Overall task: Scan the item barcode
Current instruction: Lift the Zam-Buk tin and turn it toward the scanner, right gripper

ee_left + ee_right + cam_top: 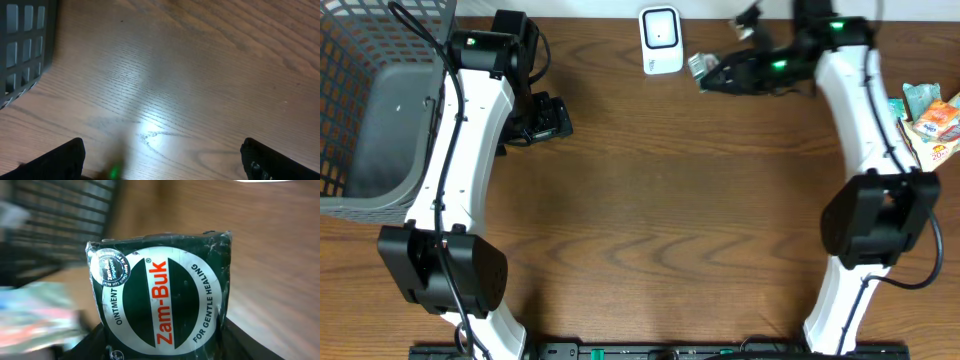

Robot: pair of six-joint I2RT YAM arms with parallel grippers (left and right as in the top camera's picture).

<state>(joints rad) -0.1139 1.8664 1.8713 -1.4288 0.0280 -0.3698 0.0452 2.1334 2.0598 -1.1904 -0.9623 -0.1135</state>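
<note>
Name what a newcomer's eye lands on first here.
The green Zam-Buk box fills the right wrist view, gripped in the right end effector just beside the white scanner at the far edge. The left end effector hangs open over the wooden table, near the grey basket on the left.

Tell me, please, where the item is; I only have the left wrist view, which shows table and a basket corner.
Observer: The right gripper holds it at the far edge of the table; it is a green Zam-Buk box.
Operator: Is it near the scanner?
Observer: Yes, it sits just right of the white scanner; I cannot tell whether they touch.
Operator: And where is my arm?
Observer: The left gripper is open over bare wood, right of the basket.
</note>
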